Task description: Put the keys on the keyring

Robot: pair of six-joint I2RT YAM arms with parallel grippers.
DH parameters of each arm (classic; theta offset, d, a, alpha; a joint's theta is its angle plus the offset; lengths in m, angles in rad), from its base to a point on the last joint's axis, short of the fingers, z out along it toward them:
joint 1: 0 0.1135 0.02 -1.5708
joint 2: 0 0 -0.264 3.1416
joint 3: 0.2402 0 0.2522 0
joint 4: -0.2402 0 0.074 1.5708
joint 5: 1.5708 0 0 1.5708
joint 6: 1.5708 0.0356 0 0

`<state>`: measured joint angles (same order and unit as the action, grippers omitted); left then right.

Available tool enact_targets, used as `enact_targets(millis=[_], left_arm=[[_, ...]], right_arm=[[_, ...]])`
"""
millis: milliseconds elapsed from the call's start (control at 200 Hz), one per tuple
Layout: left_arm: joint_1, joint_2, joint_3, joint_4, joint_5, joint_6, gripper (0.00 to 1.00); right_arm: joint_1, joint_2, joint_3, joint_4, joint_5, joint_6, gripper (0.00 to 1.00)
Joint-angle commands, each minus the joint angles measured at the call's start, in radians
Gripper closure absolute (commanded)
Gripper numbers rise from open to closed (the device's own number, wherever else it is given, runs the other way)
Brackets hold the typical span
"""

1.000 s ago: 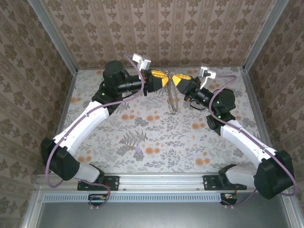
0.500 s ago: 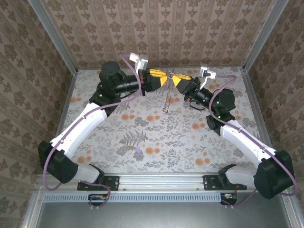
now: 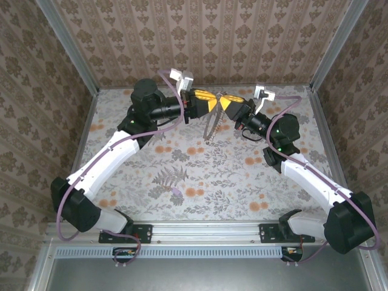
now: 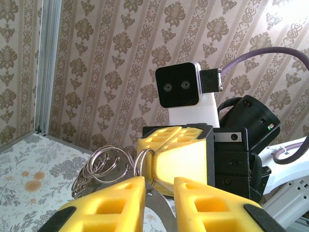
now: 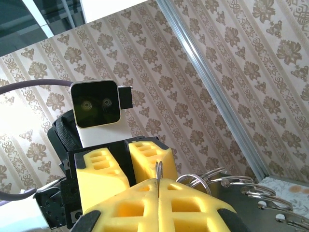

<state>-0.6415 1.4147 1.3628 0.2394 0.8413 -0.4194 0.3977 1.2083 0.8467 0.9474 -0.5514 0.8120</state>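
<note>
Near the patterned back wall (image 3: 206,42), above the open floral tabletop (image 3: 182,163), the right gripper (image 5: 158,181) is clamping the thin silvery wire keyring (image 5: 227,180), small silvery keys (image 3: 211,128) are dangling below; whether the left gripper (image 4: 159,188) is gripping is unclear

Keys (image 3: 210,127) prob. under L gripper (image 3: 212,99), R gripper (image 3: 222,100).

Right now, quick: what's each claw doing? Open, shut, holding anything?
Left gripper: fingers slightly apart, a metal piece between them; whether it grips cannot be told.
Right gripper: shut on the keyring.
</note>
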Motion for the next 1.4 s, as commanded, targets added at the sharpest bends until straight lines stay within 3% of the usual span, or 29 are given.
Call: enact_targets(millis=[0, 515, 790, 1000, 1175, 1260, 1340, 1395], left_arm=[[-0.009, 0.014, 0.039, 0.036, 0.015, -0.01, 0.78], [-0.019, 0.048, 0.064, 0.044, 0.024, -0.011, 0.83], [-0.024, 0.05, 0.064, 0.051, 0.033, -0.01, 1.0], [-0.027, 0.048, 0.068, 0.033, 0.042, 0.003, 1.0], [-0.023, 0.02, 0.074, -0.068, 0.033, 0.081, 1.0], [-0.015, 0.007, 0.07, -0.096, 0.039, 0.104, 1.0], [-0.009, -0.002, 0.067, -0.114, 0.044, 0.116, 1.0], [-0.005, -0.007, 0.061, -0.132, 0.025, 0.127, 1.0]], right_arm=[[0.007, 0.0, 0.0, 0.083, 0.011, 0.009, 1.0], [0.013, 0.005, 0.0, 0.083, 0.003, 0.012, 1.0], [0.012, 0.005, 0.002, 0.08, 0.003, 0.011, 1.0], [0.011, 0.0, 0.013, 0.034, -0.002, 0.002, 1.0], [-0.017, -0.077, 0.028, -0.143, -0.009, -0.059, 0.74], [-0.042, -0.123, 0.03, -0.22, -0.016, -0.078, 0.69], [-0.061, -0.156, 0.035, -0.281, -0.028, -0.094, 0.81], [-0.069, -0.171, 0.039, -0.328, -0.025, -0.108, 0.83]])
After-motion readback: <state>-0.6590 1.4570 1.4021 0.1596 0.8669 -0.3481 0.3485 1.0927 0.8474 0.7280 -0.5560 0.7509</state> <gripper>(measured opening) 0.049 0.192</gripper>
